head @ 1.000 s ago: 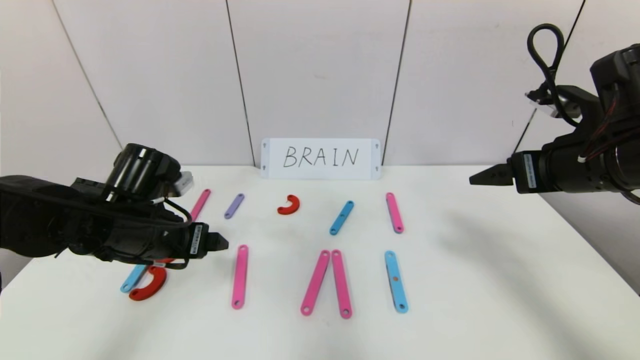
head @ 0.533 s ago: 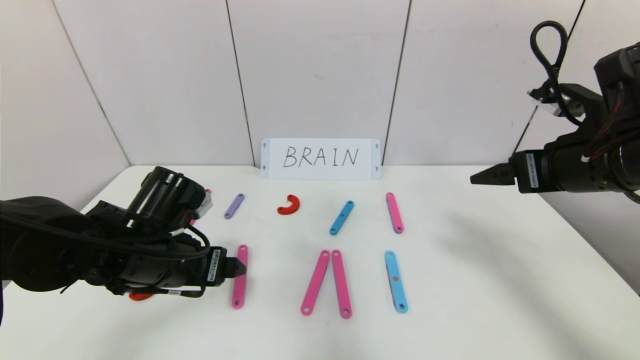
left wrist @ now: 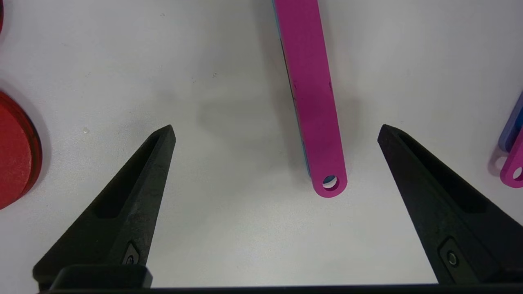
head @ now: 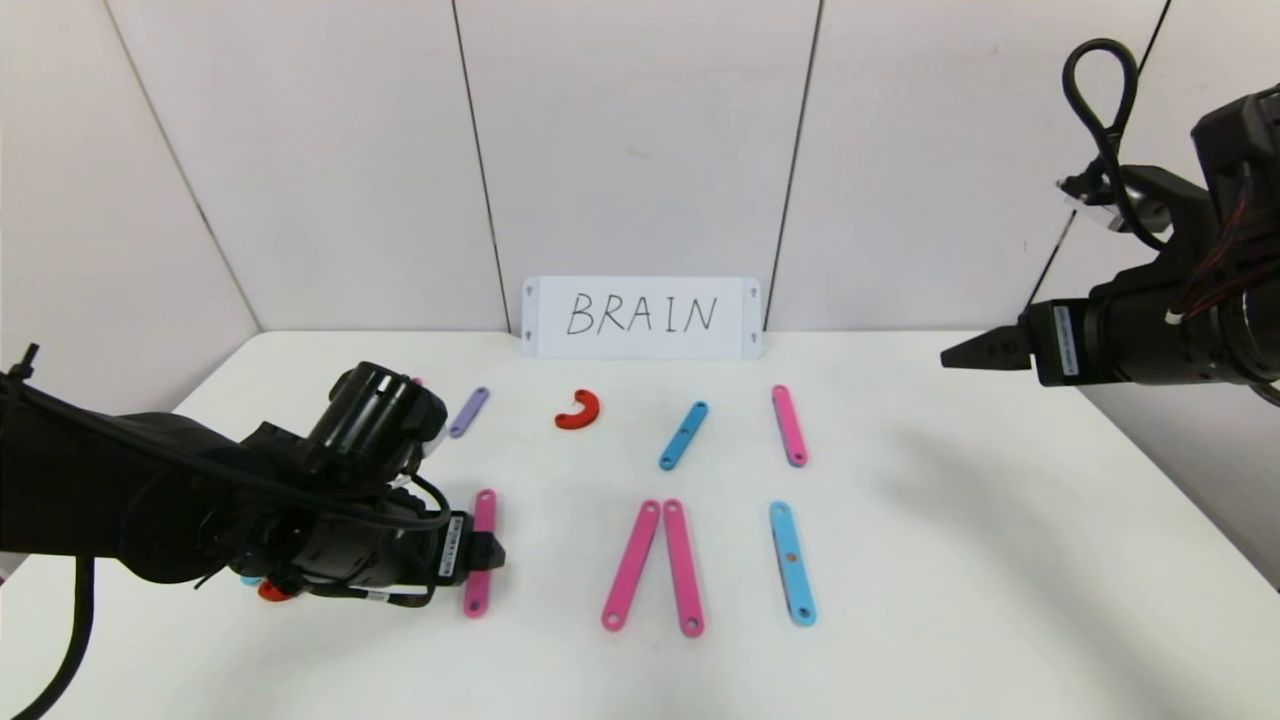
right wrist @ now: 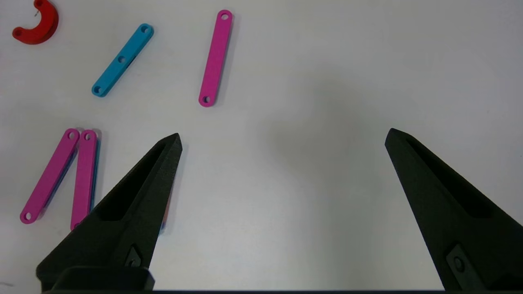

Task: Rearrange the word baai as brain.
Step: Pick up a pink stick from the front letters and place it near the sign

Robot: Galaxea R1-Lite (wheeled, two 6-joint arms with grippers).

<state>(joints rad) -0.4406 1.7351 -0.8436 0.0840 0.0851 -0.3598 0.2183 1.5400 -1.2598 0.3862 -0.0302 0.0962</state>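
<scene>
The left end effector (head: 490, 553) hangs low over the table (head: 1000, 560) with its jaws spread wide and grasping nothing — in the left wrist view a pink strip (left wrist: 312, 102) lies flat between the two fingertips, its holed end nearest the wrist and touched by neither. A red half-ring (left wrist: 16, 151) lies just outside one finger, and a purple strip (head: 468, 411) sits beyond the end effector toward the wall. Well off to its right lie two pink strips (head: 655, 566) leaning together at their far ends, then a blue strip (head: 792, 563); farther back are another red half-ring (head: 579, 409), a slanted blue strip (head: 683, 435) and one more pink strip (head: 789, 425). The right end effector (head: 950, 355) is parked high over the right side of the table, released and empty. By my reading the word is partly built: the R, the crossbar of the A and the N are all unbuilt. No containers are in view.
</scene>
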